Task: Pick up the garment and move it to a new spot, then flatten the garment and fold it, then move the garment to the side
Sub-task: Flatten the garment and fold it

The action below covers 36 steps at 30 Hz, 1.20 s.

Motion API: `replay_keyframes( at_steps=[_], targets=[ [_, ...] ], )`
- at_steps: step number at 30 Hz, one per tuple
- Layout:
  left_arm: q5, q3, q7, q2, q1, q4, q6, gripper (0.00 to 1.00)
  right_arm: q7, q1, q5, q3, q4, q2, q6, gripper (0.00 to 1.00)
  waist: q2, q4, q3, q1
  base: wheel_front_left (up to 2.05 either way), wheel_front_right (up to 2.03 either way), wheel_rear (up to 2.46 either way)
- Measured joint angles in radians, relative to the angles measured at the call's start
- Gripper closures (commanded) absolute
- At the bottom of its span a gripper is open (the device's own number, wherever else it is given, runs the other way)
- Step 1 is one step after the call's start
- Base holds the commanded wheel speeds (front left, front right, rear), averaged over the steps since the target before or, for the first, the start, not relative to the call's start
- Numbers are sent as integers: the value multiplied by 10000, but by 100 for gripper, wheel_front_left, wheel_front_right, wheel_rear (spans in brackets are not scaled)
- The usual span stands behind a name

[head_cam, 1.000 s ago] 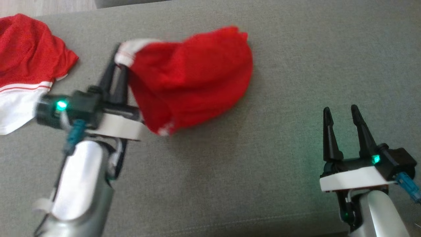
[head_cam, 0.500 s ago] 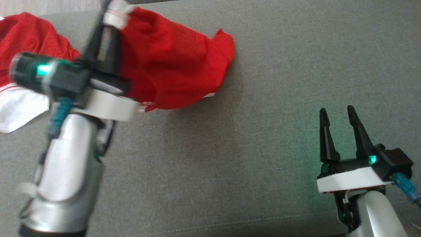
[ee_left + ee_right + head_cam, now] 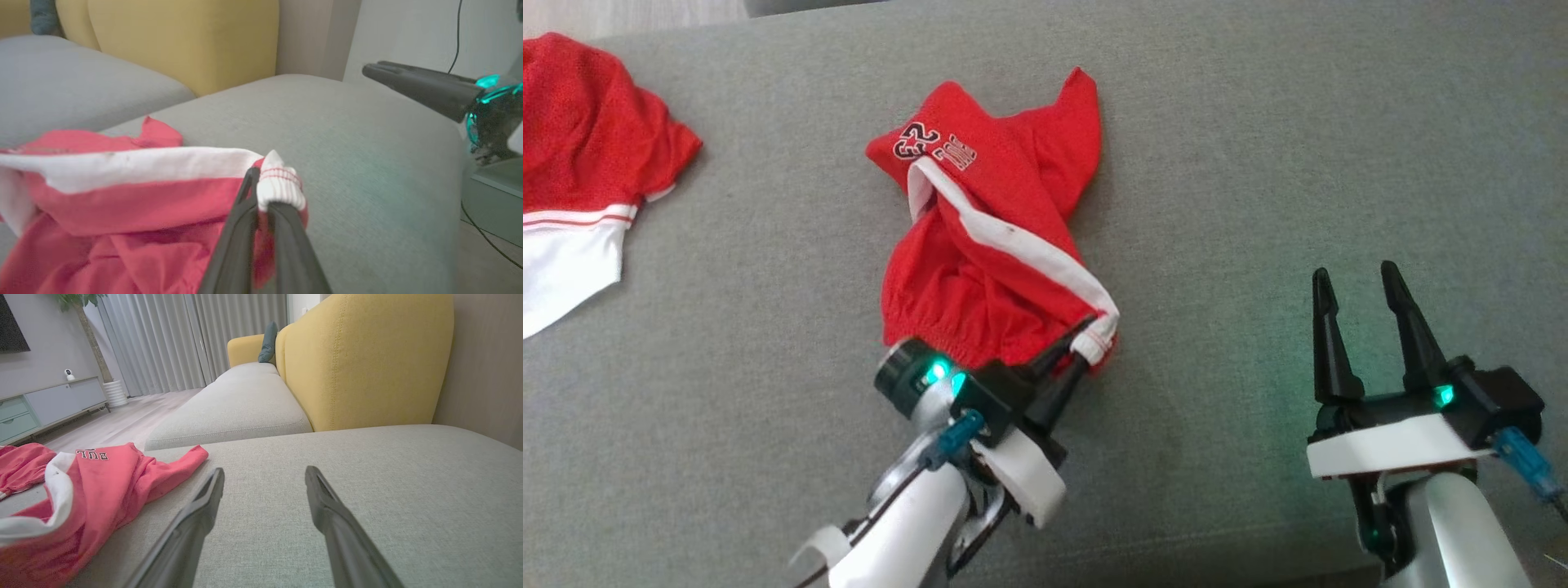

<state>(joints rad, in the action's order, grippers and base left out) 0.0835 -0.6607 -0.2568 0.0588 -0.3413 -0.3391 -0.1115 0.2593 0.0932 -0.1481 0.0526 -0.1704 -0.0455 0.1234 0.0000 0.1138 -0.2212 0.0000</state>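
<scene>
**Item:** garment (image 3: 980, 245), red shorts with a white side stripe and dark lettering near one hem.

**Location:** it lies mid-way across the grey sofa cushion (image 3: 1258, 163), well apart from a second red-and-white piece (image 3: 580, 163) at the far left.

**Condition:** bunched and twisted, with the stripe running slantwise and one leg folded up toward the back. It is not flat.

**Left claw** (image 3: 1082, 347)**:** clenched on the white ribbed corner at the garment's near edge.

**Right claw** (image 3: 1352, 273)**:** released, jaws wide, over bare cushion and well apart from the cloth.

**Step in hand:** by your task, this looks like the end of moving the garment to its new spot, with flattening not yet done.

**Next move:** you likely need both claws on opposite corners, then a gentle pull apart to spread the cloth. Keep the left grip firm, since the fabric looks thin and slippery.
</scene>
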Motion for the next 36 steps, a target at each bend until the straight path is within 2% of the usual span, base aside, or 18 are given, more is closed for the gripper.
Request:
replay_keyframes(
  at_steps=[9,10,11,15,22,29,33,36],
  targets=[
    [677,-761,2,-36,235,-1381,-88,100,0,4,0,-19,-33,0,0,0,0,27,-48,0,0,0,0],
    [755,-765,2,-35,303,-1450,-88,44,0,5,0,-23,-33,0,0,0,0,-3,-46,0,0,0,0],
    [836,-773,2,-33,364,-1488,-86,0,0,6,0,-25,-33,0,0,0,0,-38,-42,0,0,0,0],
    [1032,-709,2,-33,510,-1298,92,0,0,10,0,-44,-35,0,0,0,0,-206,1,0,0,0,0],
    [1009,77,2,27,1143,-36,433,0,0,10,69,-178,-36,-2,0,0,0,-680,202,0,0,0,0],
    [936,311,2,148,2290,811,453,0,0,171,345,-194,-31,-4,0,0,0,-1426,368,0,0,0,0],
    [938,474,2,136,2549,1271,449,0,0,951,539,184,-144,-15,0,0,0,-1911,378,0,0,0,0],
    [941,706,2,104,2562,1538,546,0,-69,1765,708,863,-1018,-31,0,0,0,-2296,358,0,0,0,0]
  ],
)
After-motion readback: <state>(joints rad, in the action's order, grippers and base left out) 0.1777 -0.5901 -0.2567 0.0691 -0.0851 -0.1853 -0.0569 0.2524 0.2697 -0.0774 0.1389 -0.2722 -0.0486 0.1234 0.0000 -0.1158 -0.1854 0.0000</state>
